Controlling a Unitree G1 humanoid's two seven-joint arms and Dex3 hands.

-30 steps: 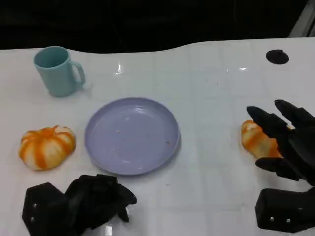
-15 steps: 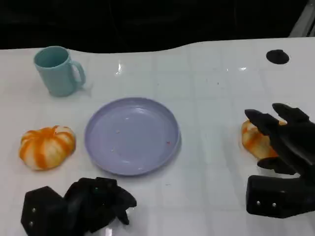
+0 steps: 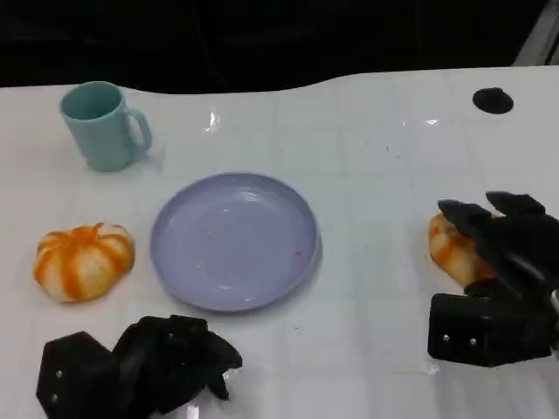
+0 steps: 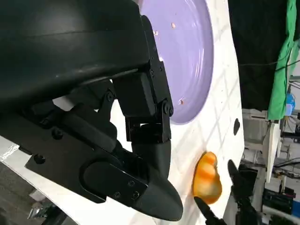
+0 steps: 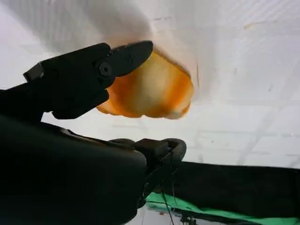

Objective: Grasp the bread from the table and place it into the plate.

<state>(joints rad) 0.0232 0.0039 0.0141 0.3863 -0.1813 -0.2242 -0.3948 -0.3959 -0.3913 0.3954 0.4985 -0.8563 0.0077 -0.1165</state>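
Note:
The bread (image 3: 447,244), an orange-and-white loaf, lies on the white table at the right, well apart from the lilac plate (image 3: 236,240). My right hand (image 3: 502,262) sits over the bread's right side and hides part of it. In the right wrist view one finger (image 5: 89,77) reaches across the top of the bread (image 5: 154,89) and another curls below it; I cannot tell whether they press on it. My left hand (image 3: 148,362) rests near the table's front edge below the plate, fingers curled in on nothing. The left wrist view shows the plate (image 4: 187,56) and the bread (image 4: 207,178) beyond it.
A light blue cup (image 3: 100,127) stands at the back left. A round orange-and-white striped piece (image 3: 83,260) lies left of the plate. A small black disc (image 3: 493,100) sits at the back right. Bare table lies between plate and bread.
My right hand has come down and drawn closer over the bread, its fingers bending round it. The bread, plate and left hand have stayed put.

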